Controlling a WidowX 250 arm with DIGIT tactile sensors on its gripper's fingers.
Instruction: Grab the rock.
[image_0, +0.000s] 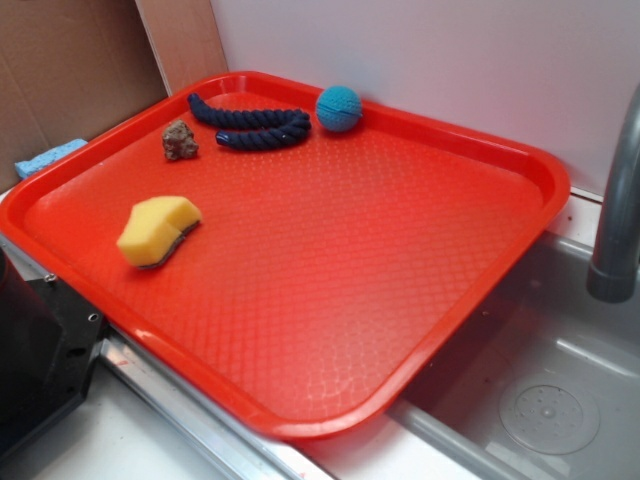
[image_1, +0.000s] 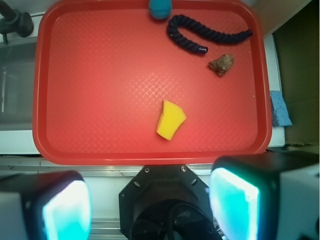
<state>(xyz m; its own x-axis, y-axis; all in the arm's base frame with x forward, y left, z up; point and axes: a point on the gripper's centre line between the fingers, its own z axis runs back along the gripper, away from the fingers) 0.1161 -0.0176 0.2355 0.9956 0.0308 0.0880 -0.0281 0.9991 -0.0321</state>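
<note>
Beside rock (image_0: 180, 140): rope (image_0: 252, 126), unobstructed.

Wrist view: teal ball (image_1: 160, 8) at 12 o'clock is cut off by the top edge, only its lower part shows. The hand (image_1: 150, 205) has both fingers (image_1: 234, 200) cropped by the bottom edge, blurred and glowing teal, tips not visible. Blue cloth (image_1: 280, 110) at 3 o'clock is partly hidden behind the red tray (image_1: 263, 100) rim. Exterior view: faucet (image_0: 616, 200) at 3 o'clock is cut by the right edge and blurred. Dark robot base (image_0: 40, 350) at 8 o'clock is cropped by the left edge.
</note>
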